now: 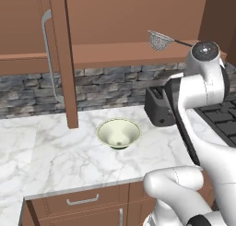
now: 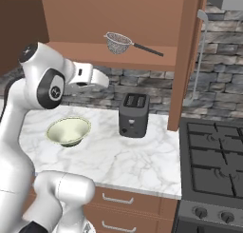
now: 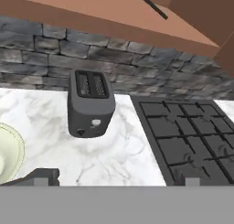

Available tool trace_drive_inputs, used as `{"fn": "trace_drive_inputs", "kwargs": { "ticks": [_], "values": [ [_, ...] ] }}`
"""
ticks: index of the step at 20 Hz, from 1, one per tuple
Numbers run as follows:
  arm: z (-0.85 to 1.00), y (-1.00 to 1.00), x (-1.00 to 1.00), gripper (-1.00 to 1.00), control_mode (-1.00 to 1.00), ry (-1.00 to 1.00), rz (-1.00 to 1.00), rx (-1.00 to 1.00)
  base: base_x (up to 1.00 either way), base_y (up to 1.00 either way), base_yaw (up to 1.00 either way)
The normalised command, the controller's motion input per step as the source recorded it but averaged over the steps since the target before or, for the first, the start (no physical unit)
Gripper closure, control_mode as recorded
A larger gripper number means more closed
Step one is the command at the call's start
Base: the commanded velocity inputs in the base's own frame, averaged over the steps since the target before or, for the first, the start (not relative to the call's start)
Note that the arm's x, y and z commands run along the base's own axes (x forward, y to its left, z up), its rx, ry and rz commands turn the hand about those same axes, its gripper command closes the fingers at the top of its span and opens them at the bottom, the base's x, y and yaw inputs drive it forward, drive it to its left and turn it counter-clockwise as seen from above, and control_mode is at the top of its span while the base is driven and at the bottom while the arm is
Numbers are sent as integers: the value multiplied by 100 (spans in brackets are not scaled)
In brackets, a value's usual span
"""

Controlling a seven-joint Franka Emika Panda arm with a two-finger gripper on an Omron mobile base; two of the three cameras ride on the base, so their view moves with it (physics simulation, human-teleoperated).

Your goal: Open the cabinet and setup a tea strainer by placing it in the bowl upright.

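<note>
With the cabinet [image 2: 187, 56] doors swung open, the tea strainer [image 2: 118, 42] lies on the bottom shelf, above the empty bowl [image 1: 119, 133] on the marble counter [image 1: 55, 156]. The gripper [image 3: 116, 179], fingers spread wide and holding nothing, hangs over the counter near the black toaster [image 2: 133, 114]; fetching and upright placement remain. No brand or lettering is legible.

No text, label, brand or number can be read anywhere.
</note>
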Motion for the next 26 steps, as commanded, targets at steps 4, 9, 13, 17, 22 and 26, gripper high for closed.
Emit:
{"fn": "trace_drive_inputs", "kwargs": {
  "ticks": [4, 9, 13, 17, 22, 26],
  "values": [
    [35, -33, 33, -100, -100, -11, 1, 8, 0, 0, 0],
    [18, -44, 41, -100, -100, -8, 6, 12, 0, 0, 0],
    [45, -45, 18, -100, -100, -26, 10, 3, 0, 0, 0],
    [51, -35, 15, -100, -100, -28, 17, 1, 0, 0, 0],
    [35, -21, 17, -100, -100, -11, 19, -6, 0, 0, 0],
    [30, 0, 12, -100, -100, 0, 9, -18, 0, 0, 0]
  ]
}}
